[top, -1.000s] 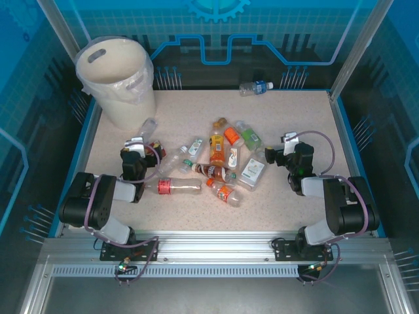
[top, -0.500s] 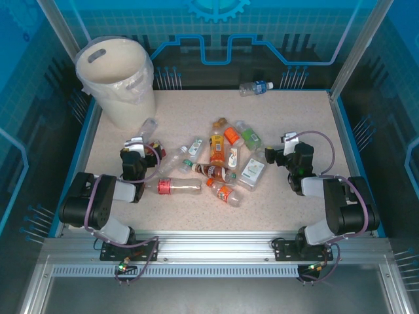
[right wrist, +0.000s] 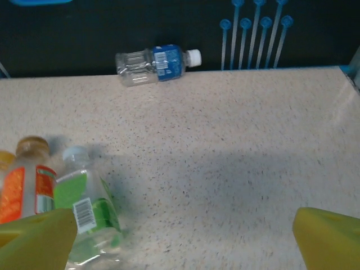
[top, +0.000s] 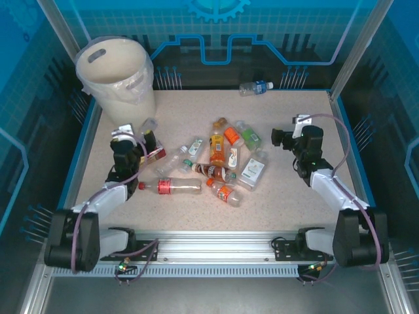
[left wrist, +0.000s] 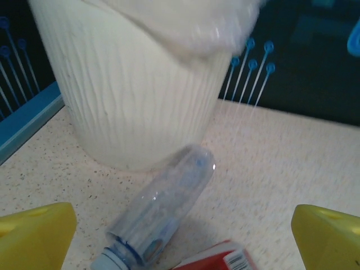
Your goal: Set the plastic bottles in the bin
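Holds the left hand (left wrist: 181, 239) spread wide and gripping nothing just short of the bin (left wrist: 129, 101), with a clear bottle (left wrist: 163, 216) lying at the bin's foot, cap hand-ward, long axis slanting toward the bin.

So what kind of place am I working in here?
Most likely a purpose-built robot test cell, not a home or shop: a speckled table walled by blue circuit-print panels, with an aluminium frame rail along the near edge.
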`<state>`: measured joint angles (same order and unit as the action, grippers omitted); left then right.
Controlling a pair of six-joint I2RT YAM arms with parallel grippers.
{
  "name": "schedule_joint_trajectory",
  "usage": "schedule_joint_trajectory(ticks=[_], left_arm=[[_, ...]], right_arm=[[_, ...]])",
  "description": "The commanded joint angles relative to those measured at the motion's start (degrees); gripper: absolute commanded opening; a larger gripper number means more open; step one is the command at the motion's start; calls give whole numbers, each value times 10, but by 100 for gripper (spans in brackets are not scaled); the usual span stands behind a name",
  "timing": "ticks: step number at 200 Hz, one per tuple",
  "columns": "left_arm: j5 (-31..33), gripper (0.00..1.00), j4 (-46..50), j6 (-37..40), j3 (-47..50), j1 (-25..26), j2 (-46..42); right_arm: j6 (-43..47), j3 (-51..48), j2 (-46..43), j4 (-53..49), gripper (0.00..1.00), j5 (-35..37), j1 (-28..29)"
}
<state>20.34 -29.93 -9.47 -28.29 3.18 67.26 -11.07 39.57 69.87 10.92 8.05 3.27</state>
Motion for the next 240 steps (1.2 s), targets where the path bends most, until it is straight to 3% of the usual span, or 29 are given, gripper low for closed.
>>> schedule_joint_trajectory(ticks=[1,25,45,84,133,189,215,240], left_arm=[[37,99,227,-156,-68,4,-40],[8,99,400,-254,-137,3,-36],[-54,99,467,-279,-167,4,-23],[-154,99,488,-279,-179,3,-10],[-146,99,506,-262,-179,3,-3],[-138,99,512,-261,-175,3,3],[-139,99,512,-268,-178,3,7],[-139,99,514,-272,-181,3,6]], right_arm=[[-176,33,-13,-229,100,51,9],[-275,45,-13,-330,100,-28,20],[-310,51,-6,-381,100,-50,69],[-388,91,42,-445,100,43,203],[-484,128,119,-477,100,126,296],[-461,94,118,-467,100,101,293],[-385,51,102,-429,100,26,244],[-306,42,92,-452,100,-12,186]])
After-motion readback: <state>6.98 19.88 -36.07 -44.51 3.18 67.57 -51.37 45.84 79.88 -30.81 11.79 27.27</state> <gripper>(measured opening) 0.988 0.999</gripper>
